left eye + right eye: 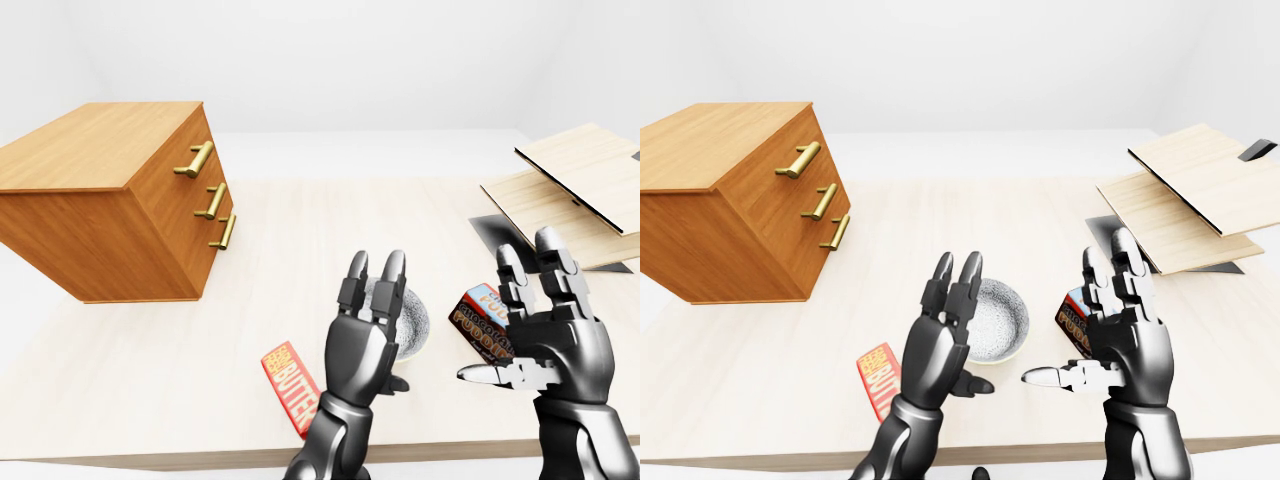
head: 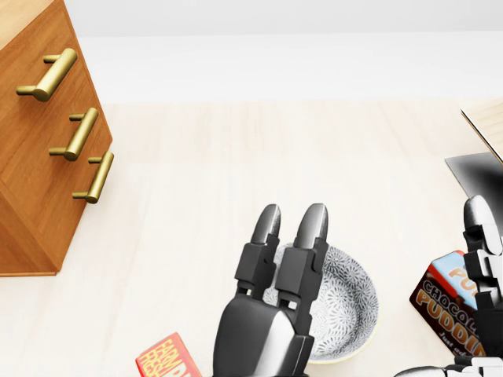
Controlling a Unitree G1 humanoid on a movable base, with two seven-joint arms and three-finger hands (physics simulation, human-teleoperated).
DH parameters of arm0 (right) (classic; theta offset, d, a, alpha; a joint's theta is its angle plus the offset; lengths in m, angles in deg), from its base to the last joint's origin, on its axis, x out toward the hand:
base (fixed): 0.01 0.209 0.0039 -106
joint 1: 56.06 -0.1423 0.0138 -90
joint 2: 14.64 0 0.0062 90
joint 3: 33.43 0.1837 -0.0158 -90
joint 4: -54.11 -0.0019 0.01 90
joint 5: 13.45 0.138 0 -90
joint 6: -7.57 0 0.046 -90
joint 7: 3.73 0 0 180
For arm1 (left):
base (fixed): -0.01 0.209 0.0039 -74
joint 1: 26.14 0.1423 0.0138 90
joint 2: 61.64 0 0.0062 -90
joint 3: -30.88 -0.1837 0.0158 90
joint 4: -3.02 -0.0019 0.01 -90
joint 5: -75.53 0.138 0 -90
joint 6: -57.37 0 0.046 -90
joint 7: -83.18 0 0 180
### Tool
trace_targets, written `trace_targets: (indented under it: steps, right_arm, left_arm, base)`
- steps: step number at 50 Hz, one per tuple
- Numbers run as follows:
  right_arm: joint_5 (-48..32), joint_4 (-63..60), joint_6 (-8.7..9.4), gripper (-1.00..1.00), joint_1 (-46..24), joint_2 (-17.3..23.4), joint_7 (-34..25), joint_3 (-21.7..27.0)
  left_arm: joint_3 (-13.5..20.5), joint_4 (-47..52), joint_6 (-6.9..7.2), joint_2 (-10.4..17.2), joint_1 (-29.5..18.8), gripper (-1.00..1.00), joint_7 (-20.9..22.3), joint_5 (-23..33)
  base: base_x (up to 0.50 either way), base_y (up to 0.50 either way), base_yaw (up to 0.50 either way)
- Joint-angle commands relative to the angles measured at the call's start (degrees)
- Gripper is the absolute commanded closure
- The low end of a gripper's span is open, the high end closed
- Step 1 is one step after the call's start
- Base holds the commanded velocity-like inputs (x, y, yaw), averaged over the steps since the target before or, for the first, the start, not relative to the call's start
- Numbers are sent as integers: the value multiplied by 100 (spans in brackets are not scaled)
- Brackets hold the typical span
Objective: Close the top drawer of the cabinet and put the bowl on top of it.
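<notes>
A: Where is the bowl (image 1: 994, 318)?

B: On the pale table (image 1: 300, 225), in the near middle. It sits upright, patterned inside. The cabinet (image 1: 110, 200) stands well apart from it, at the far left of the table.

A: And the left hand (image 1: 943, 338)?

B: It is just beside the bowl, on its left. The fingers (image 2: 310, 236) are stretched out straight and held apart, pointing to the far side. In the head view they cover the bowl's left rim. The thumb points right, past the bowl's near edge. The hand is spread wide and grips nothing. I cannot tell whether it touches the rim.

A: The right hand (image 1: 545, 335)?

B: It is on the bowl's right, also spread. The fingers point up, the thumb points left toward the bowl, and the palm is empty. A chocolate pudding box (image 1: 478, 322) lies on the table partly behind it.

A: What else lies near?

B: A red butter box (image 1: 290, 375) lies on the near edge, left of the left hand. Light wooden boards (image 1: 570, 190) are stacked at the far right.

A: The top drawer (image 1: 185, 150)?

B: Its brass handle lines up with the two handles (image 1: 217, 215) below it. The pictures show me no gap there.
</notes>
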Motion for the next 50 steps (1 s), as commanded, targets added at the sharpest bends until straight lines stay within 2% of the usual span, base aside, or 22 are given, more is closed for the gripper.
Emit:
trace_targets:
  steps: [1, 6, 16, 21, 50]
  right_arm:
    - [7, -3, 0, -100, -3, 4, -5, 3]
    - [18, 7, 0, -100, -11, 10, -6, 16]
    - [26, 15, 0, -100, -16, 8, -7, 28]
    - [39, 27, 0, -100, -31, 16, 2, 38]
    - [23, 9, 0, -100, -10, 1, -1, 6]
  left_arm:
    - [-94, -187, 0, -105, -56, -100, -4, 289]
    - [-98, -295, 0, -132, -93, -100, 86, 417]
    - [178, -814, 0, -302, -247, -100, 54, 682]
    - [135, -903, 0, -299, -208, -100, 52, 757]
    - [389, -1637, 0, -476, -365, -100, -23, 1023]
  base:
    - [0, 0, 0]
    - [0, 0, 0]
    - [0, 0, 0]
    - [0, 0, 0]
    - [0, 0, 0]
